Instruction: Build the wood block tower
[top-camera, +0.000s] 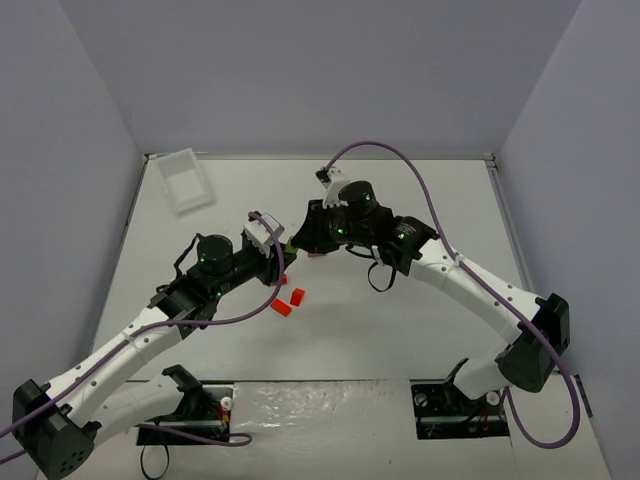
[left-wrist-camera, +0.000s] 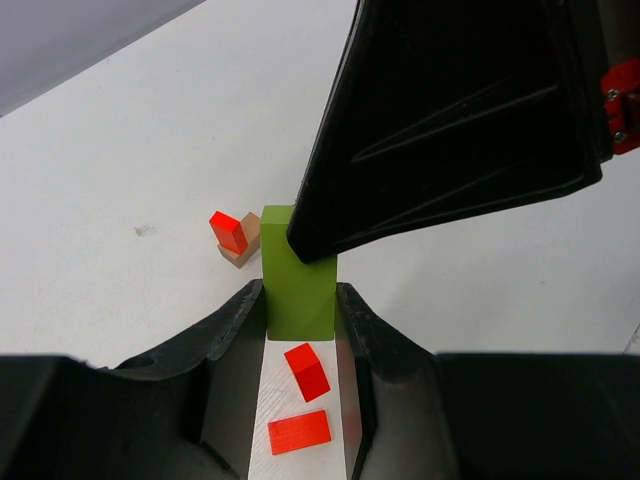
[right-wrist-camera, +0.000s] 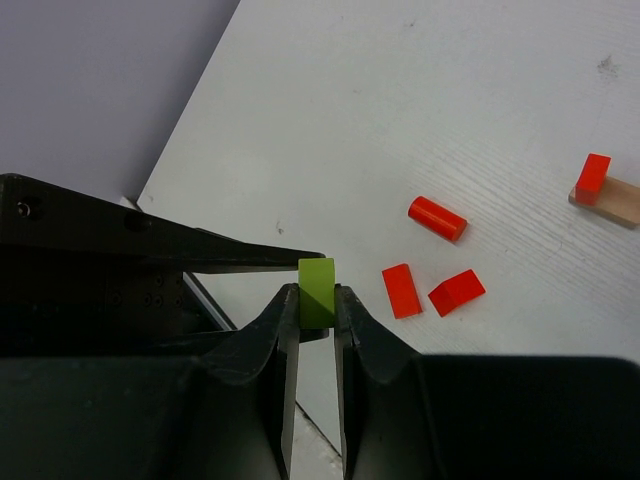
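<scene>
Handover step: left gripper (left-wrist-camera: 300, 297) and right gripper (right-wrist-camera: 316, 296) both clamped on green block (left-wrist-camera: 292, 275). Next, probably: 1 gripper releases, other carries block to tan base (left-wrist-camera: 249, 236).

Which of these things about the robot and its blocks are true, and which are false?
1. The left gripper and the right gripper both pinch the green block. True.
2. The green block lies on the table. False: it is held above the table.
3. A small red block sits on a tan block. True.
4. The clear tray is full of blocks. False: no blocks show in the clear tray.
</scene>
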